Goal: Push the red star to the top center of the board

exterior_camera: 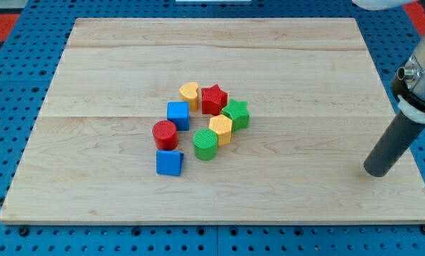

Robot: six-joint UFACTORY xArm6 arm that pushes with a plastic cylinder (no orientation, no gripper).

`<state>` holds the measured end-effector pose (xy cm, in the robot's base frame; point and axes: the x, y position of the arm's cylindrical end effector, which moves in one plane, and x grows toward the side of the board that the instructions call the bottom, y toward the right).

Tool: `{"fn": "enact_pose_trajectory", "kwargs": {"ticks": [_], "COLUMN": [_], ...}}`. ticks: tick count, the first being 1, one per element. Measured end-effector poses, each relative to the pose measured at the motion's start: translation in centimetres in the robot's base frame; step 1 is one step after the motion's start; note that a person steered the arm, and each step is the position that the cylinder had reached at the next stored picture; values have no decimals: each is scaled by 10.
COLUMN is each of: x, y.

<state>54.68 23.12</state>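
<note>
The red star (213,99) lies near the middle of the wooden board (113,64), in a cluster of blocks. It touches the yellow heart (190,92) on its left and the green star (236,114) at its lower right. My tip (375,172) rests on the board near the right edge, far to the right of and below the red star, apart from all blocks.
The cluster also holds a blue cube (178,115), a red cylinder (165,134), a yellow hexagon (220,129), a green cylinder (205,144) and a blue triangular block (170,162). A blue pegboard (13,85) surrounds the board.
</note>
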Motion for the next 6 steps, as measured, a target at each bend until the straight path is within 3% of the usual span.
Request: {"fn": "enact_pose_trajectory", "kwargs": {"ticks": [2,3,4,6], "x": [7,24,39,31], "y": [1,-31,-133,-118]}}
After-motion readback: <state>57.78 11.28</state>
